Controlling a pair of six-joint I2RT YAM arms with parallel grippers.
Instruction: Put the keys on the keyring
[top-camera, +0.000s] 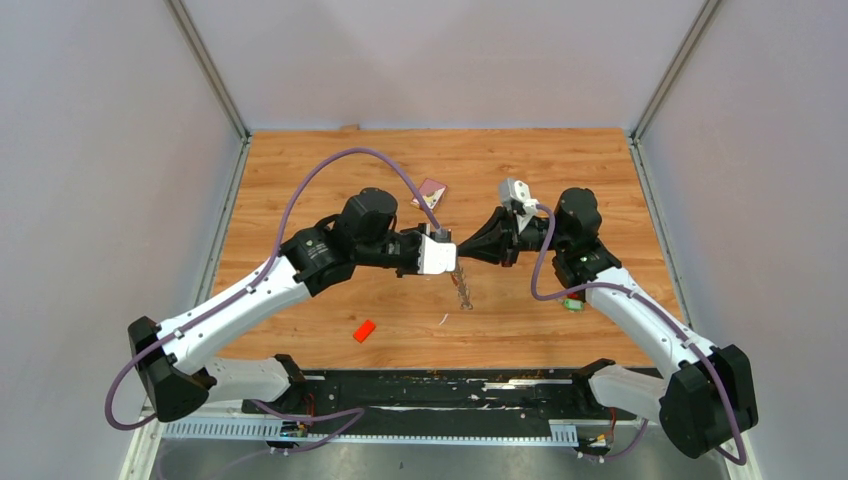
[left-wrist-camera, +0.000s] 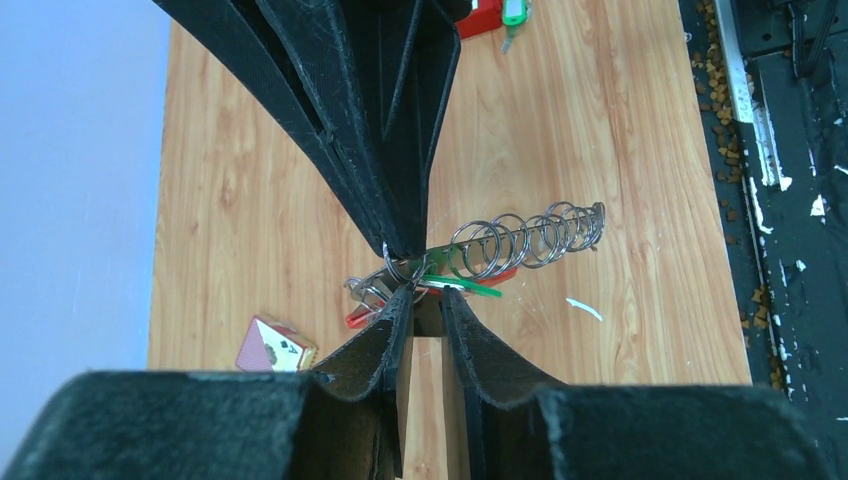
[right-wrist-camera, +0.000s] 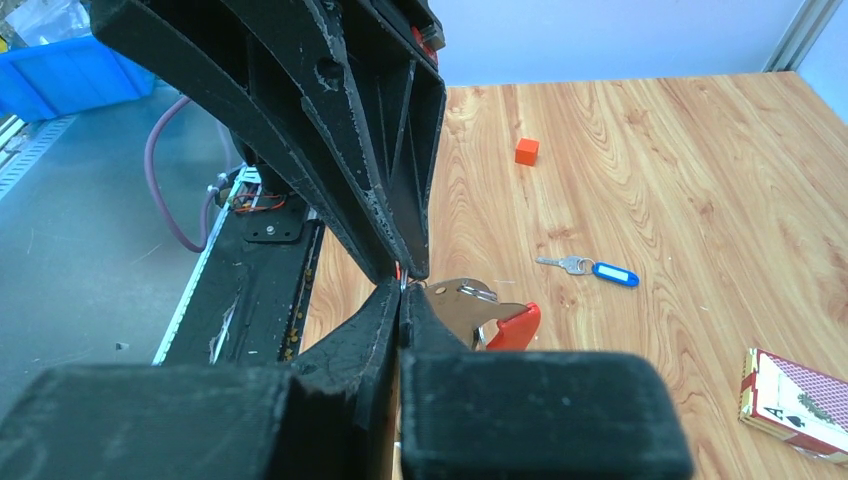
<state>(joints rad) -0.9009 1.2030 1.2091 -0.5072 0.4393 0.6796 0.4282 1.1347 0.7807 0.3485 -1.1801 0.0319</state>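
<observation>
My two grippers meet tip to tip above the middle of the table. The right gripper (right-wrist-camera: 403, 290) is shut on a wire ring of the keyring (right-wrist-camera: 505, 325), whose silver plate and red strap hang beside its fingers. In the left wrist view the keyring (left-wrist-camera: 365, 318) shows its rings, a thin green strip and a silver coil (left-wrist-camera: 530, 235). The left gripper (left-wrist-camera: 428, 298) is nearly shut with the keyring's red and green pieces at its tips, right against the ring. From above the bunch (top-camera: 463, 292) dangles below both tips. A blue-tagged key (right-wrist-camera: 600, 270) lies on the table.
A card box (top-camera: 430, 192) lies behind the grippers. A small orange-red block (top-camera: 364, 331) sits near the front. A green-tagged piece (top-camera: 572, 303) lies under the right forearm beside a red block (left-wrist-camera: 482, 18). Grey walls enclose three sides of the table.
</observation>
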